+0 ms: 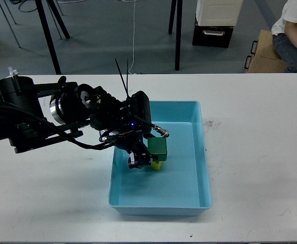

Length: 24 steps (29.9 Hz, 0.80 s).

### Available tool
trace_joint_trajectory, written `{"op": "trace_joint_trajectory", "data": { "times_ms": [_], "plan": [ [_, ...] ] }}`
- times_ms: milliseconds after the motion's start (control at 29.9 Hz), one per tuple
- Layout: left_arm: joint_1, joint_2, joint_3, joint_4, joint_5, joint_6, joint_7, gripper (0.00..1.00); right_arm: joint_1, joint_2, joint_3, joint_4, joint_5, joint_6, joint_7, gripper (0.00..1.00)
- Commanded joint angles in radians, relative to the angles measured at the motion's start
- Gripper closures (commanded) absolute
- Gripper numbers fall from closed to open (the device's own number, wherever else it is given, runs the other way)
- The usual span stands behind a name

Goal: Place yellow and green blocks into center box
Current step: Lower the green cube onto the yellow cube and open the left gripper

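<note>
Down on the white desk (260, 152), the head view shows the light blue tray (202, 152) lying near the middle, its long sides running toward the desk's near and far edges. The left arm reaches in from the left edge and ends over the tray's left wall, where the left gripper (147, 155) hangs inside the tray. Its jaws look to be open beside the green block (158, 146), though the dark fingers crowd together and the exact contact is hard to make out. The yellow block (156, 165) peeks out just beneath the green one, touching it or nearly so, on the tray floor near its middle. Beyond the desk's far right corner stands a brown wooden cabinet (263, 53) beside a seated person (295, 30).
</note>
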Motion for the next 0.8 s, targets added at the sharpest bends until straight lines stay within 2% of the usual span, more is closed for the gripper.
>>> {"op": "trace_joint_trajectory", "data": {
  "times_ms": [0, 67, 201, 335, 469, 669, 770],
  "plan": [
    [0.003, -0.001, -0.002, 0.001, 0.000, 0.000, 0.000, 0.27, 0.000, 0.000, 0.000, 0.000, 0.000, 0.000, 0.000, 0.02],
    [0.006, -0.001, -0.003, 0.001, 0.000, 0.000, 0.000, 0.24, 0.000, 0.001, -0.001, 0.000, 0.000, 0.000, 0.000, 0.02],
    [0.005, 0.007, -0.014, 0.001, 0.000, 0.000, 0.000, 0.08, 0.000, 0.002, -0.005, 0.001, 0.000, 0.000, 0.000, 0.02],
    [-0.009, 0.033, -0.018, -0.012, -0.060, 0.000, 0.000, 0.01, 0.002, 0.002, -0.011, 0.005, 0.000, 0.000, 0.000, 0.02],
    [-0.018, 0.071, -0.058, -0.069, -0.117, 0.000, 0.000, 0.01, 0.006, 0.003, -0.014, 0.008, 0.005, 0.003, 0.000, 0.02],
    [-0.012, 0.219, -0.218, -0.307, -0.245, 0.000, 0.000, 0.01, 0.035, 0.000, -0.032, 0.047, 0.005, 0.011, 0.015, 0.02],
    [0.018, 0.266, -0.310, -0.321, -0.434, 0.000, 0.000, 0.01, 0.103, 0.005, -0.070, 0.070, 0.005, 0.003, 0.015, 0.02]
  ]
}}
